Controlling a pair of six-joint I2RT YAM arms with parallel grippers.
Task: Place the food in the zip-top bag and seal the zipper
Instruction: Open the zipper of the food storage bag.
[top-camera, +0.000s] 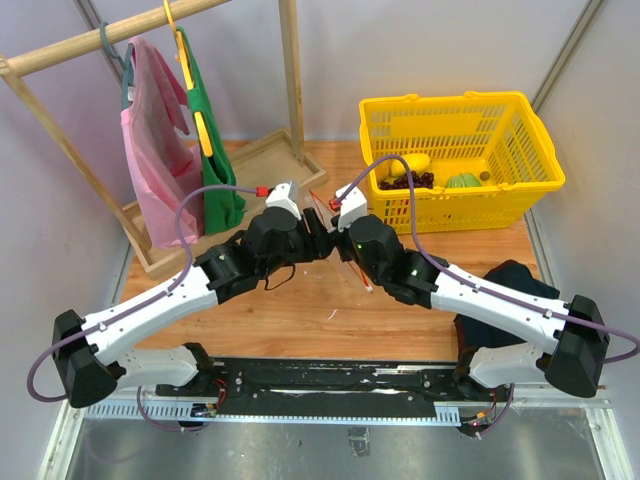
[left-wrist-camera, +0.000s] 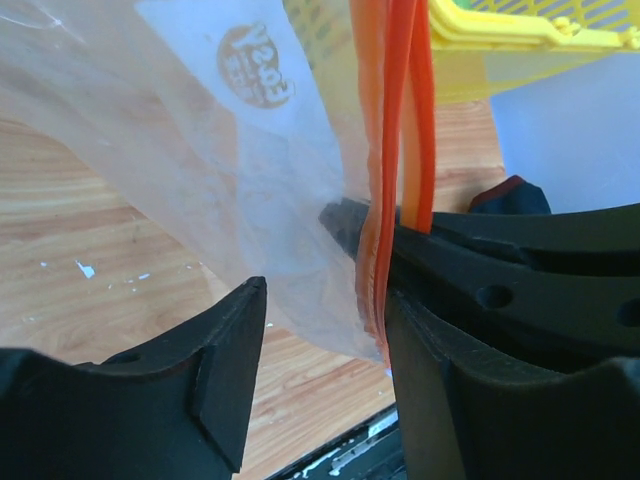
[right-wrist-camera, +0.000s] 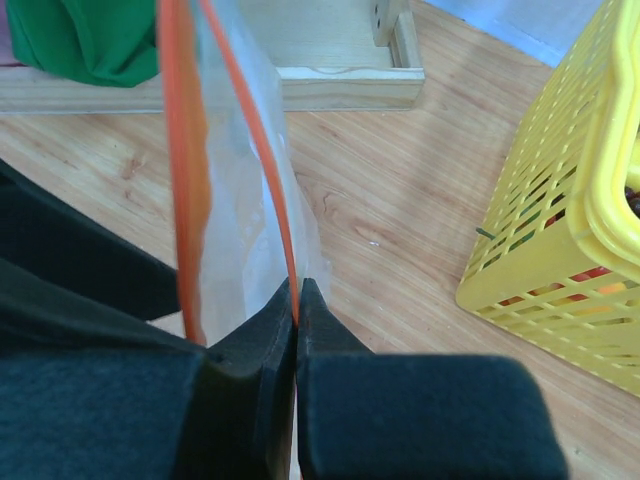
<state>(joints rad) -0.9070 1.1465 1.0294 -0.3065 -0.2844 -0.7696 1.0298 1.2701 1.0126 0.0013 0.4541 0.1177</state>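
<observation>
The clear zip-top bag (left-wrist-camera: 200, 150) hangs between my two grippers over the middle of the table. Its red-orange zipper (left-wrist-camera: 400, 120) runs up along the mouth, with the two strips apart (right-wrist-camera: 180, 150). My right gripper (right-wrist-camera: 297, 297) is shut on one zipper strip. My left gripper (left-wrist-camera: 325, 300) is open, with the other strip lying against its right finger (left-wrist-camera: 440, 380) and the bag's corner in the gap. From above, both grippers (top-camera: 325, 228) meet tip to tip. The food lies in the yellow basket (top-camera: 540, 185): a yellow piece (top-camera: 415, 163), a dark red berry bunch (top-camera: 421, 180) and a green one (top-camera: 462, 182).
A wooden rack (top-camera: 290, 70) stands at the back left with a pink cloth (top-camera: 155, 150) and a green cloth (top-camera: 212, 165) on hangers. Its wooden base (right-wrist-camera: 330, 85) lies just behind the bag. A dark cloth (top-camera: 515, 278) lies by the right arm.
</observation>
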